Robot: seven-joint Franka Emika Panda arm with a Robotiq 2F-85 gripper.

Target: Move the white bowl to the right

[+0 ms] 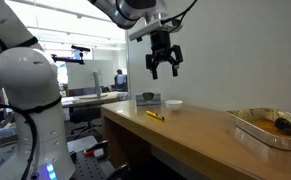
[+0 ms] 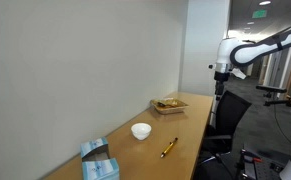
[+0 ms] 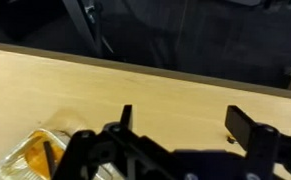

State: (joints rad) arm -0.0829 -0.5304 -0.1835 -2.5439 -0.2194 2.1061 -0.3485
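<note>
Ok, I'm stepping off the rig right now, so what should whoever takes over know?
Gripper: open, empty, hanging high above the table.
White bowl: sitting on the table, not grasped, close to a yellow pen. The foil tray sits further along.
Done: nothing visible, and no grasp yet.
Left: descend, grasp the bowl, carry it right, release.
</note>
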